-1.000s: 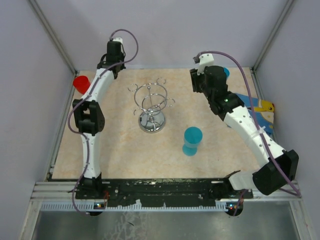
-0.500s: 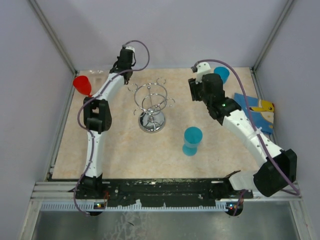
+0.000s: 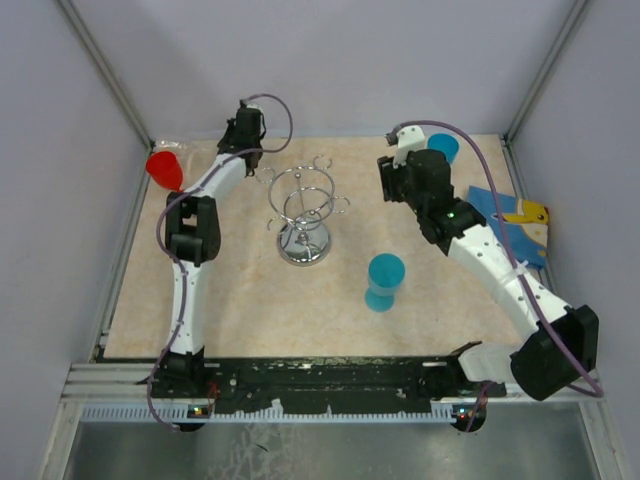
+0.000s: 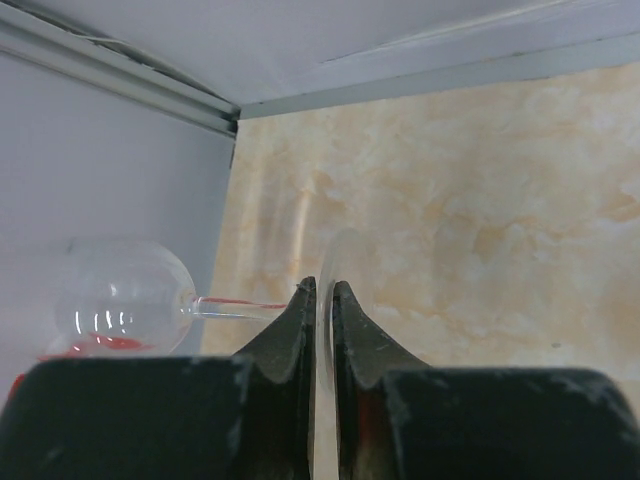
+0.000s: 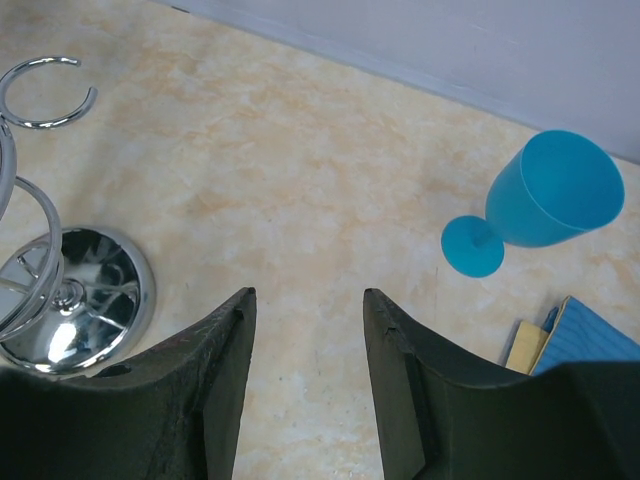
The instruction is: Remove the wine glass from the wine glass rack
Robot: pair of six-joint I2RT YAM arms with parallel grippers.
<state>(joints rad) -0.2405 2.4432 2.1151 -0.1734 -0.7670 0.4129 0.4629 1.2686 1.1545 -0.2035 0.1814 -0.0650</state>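
Landmark: the wine glass rack (image 3: pixel 303 243), a chrome stand upright on its round base near the middle of the table (image 3: pixel 250 300). I give every place from it.

Wine glass: the clear wine glass (image 4: pixel 120 295) is off the rack, out to its far left. In my left wrist view it lies sideways, with the bowl toward the left wall and the stem running back to the gripper. From overhead I can barely make it out.

Left hand: the left gripper (image 4: pixel 322 288) sits behind and left of the rack, just beyond the ring of hooks and apart from them. Its jaws are pinched narrow on the thin edge of the glass's foot, which shows between the fingertips.

Right hand: the right gripper (image 5: pixel 305 300) hangs to the right of the rack and a little farther back. Its jaws are about half apart with only table showing between them, and they grip nothing.

Red wine glass: the red wine glass (image 3: pixel 163 168) is well left of the rack, by the left wall. It shows through the clear bowl in my wrist view.

Blue goblets: the near blue goblet (image 3: pixel 385 280) stands to the right of the rack and closer to me. The far blue goblet (image 5: pixel 545 205) is farther right and back, past the right gripper.

Right edge: a blue flat item (image 3: pixel 500 210) with a yellow piece on it lies far right of the rack. I cannot tell what it is.
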